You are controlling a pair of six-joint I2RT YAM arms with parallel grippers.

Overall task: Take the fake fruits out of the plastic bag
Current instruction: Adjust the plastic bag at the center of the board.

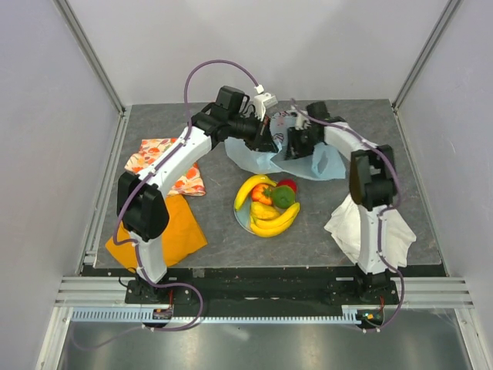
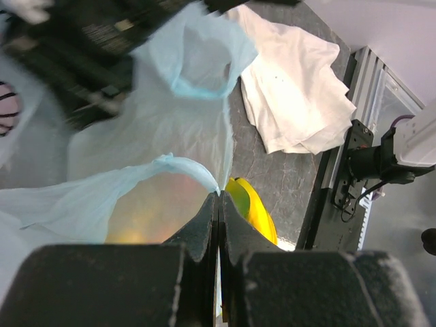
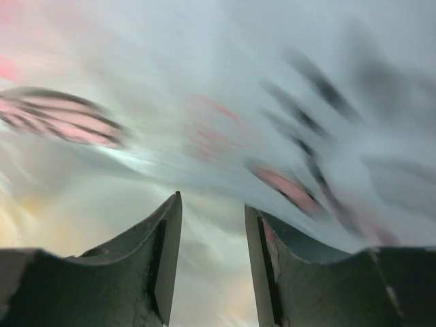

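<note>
The fake fruits (image 1: pixel 267 204), yellow bananas, a red fruit and a green-tinged one, lie in a pile on a pale plate (image 1: pixel 241 218) at the table's middle. The light-blue plastic bag (image 1: pixel 253 159) hangs just behind them between both grippers. My left gripper (image 1: pixel 271 143) is shut on a thin edge of the bag (image 2: pixel 170 122); a banana (image 2: pixel 257 208) shows below its fingertips (image 2: pixel 208 211). My right gripper (image 1: pixel 292 148) is open, its jaws (image 3: pixel 212 204) pressed close to the blurred bag film with pink print (image 3: pixel 286 187). Whether any fruit is inside the bag is hidden.
A fruit-patterned orange-and-white cloth (image 1: pixel 158 158) lies at the left, an orange cloth (image 1: pixel 171 231) at the front left. A plain white cloth (image 1: pixel 370 223) lies at the right by the right arm, also in the left wrist view (image 2: pixel 293 88). Walls close in the table on three sides.
</note>
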